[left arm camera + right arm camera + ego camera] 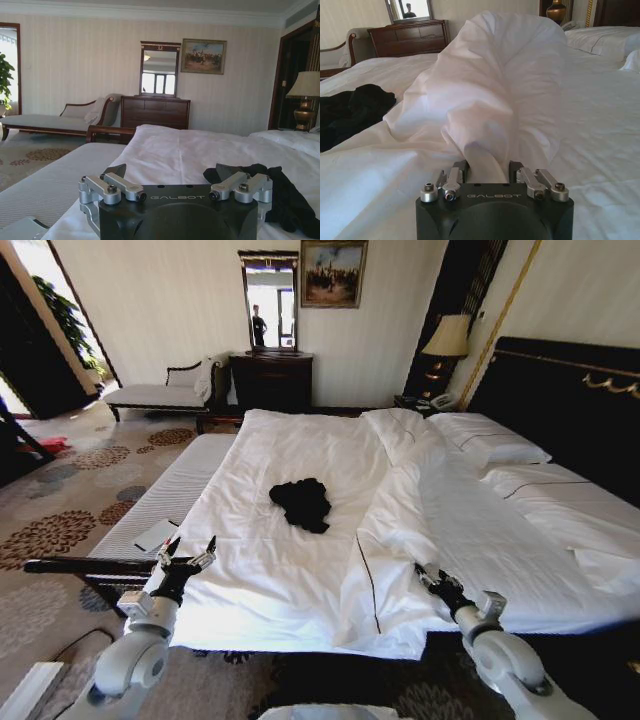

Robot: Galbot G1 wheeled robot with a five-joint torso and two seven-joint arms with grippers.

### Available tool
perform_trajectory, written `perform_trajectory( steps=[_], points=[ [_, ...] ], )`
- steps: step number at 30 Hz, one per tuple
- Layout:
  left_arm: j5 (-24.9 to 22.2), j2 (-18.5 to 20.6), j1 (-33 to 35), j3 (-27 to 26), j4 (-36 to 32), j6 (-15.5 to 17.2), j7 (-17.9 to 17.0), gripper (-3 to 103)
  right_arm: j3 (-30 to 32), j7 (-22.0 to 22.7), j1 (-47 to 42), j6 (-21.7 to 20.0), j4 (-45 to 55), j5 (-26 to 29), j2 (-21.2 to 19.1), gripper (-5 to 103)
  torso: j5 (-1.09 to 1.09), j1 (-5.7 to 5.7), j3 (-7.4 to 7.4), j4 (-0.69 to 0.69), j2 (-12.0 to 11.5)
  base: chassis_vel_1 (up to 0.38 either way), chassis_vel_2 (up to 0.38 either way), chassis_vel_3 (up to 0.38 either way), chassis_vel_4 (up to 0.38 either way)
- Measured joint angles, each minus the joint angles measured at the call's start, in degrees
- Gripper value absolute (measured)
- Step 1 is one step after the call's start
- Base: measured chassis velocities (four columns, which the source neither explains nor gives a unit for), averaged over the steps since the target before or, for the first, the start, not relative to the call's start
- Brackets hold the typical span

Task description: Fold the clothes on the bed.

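Left gripper (pixel 187 555) poised at the near left edge of the bed (pixel 250 590), fingers spread wide, nothing between them, aimed across the white duvet (pixel 300 450). Further right, T-shirt (pixel 303 503) lying as a crumpled black heap near the middle of the bed, well apart from both grippers; seen low in the left wrist view (pixel 280 192) and off to one side in the right wrist view (pixel 350 112). Right of that, a raised fold of duvet (pixel 395 515) running up the bed. Right gripper (pixel 428 575) at the near edge, closing on that fold, white cloth bunched between the fingers and rising ahead of them (pixel 490 170). Folding proper apparently not begun: shirt not yet spread flat, sleeves and hem impossible to tell apart. Next move probably calls for leaving the duvet, reaching well forward to the heap, and pinching only the shirt, not the bedding under it.
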Motion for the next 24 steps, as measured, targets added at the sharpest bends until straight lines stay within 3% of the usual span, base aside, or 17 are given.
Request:
perform_trajectory(
  steps=[3, 4, 5, 6, 7, 12, 24],
  points=[
    [0.02, -0.08, -0.02, 0.04, 0.04, -0.02, 0.0, 100, 0.04, -0.03, -0.2, 0.13, 0.16, -0.3, 0.12, 44, 0.0, 0.0, 0.0, 0.0, 0.0, 0.0, 0.0, 0.0, 0.0],
    [0.03, -0.13, -0.02, 0.05, 0.04, -0.03, 0.0, 100, 0.08, -0.05, -0.32, 0.17, 0.34, -0.36, 0.19, 33, 0.0, 0.0, 0.0, 0.0, 0.0, 0.0, 0.0, 0.0, 0.0],
    [0.04, -0.19, -0.03, 0.06, 0.04, -0.03, 0.0, 100, 0.13, -0.06, -0.44, 0.19, 0.48, -0.44, 0.23, 33, 0.0, 0.0, 0.0, 0.0, 0.0, 0.0, 0.0, 0.0, 0.0],
    [0.05, -0.25, -0.02, 0.07, 0.04, -0.05, 0.0, 100, 0.19, -0.08, -0.56, 0.22, 0.6, -0.6, 0.28, 22, 0.0, 0.0, 0.0, 0.0, 0.0, 0.0, 0.0, 0.0, 0.0],
    [0.05, -0.25, -0.02, 0.07, 0.04, -0.05, 0.0, 100, 0.19, -0.08, -0.56, 0.22, 0.6, -0.6, 0.28, 22, 0.0, 0.0, 0.0, 0.0, 0.0, 0.0, 0.0, 0.0, 0.0],
    [0.13, -0.47, 0.08, 0.09, 0.18, -0.19, 0.02, 100, 0.55, -0.17, -1.15, 0.44, 1.46, -0.74, 0.45, 2, 0.0, 0.0, 0.0, 0.0, 0.0, 0.0, 0.0, 0.0, 0.0],
    [-0.14, -0.62, -0.13, -0.12, 0.66, -0.55, 0.02, 100, 4.53, 1.26, -3.04, 0.18, 6.28, 3.2, 0.6, 1, 0.01, 0.0, 0.0, 0.0, 0.0, 0.0, 0.0, 0.0, 0.0]
  ],
)
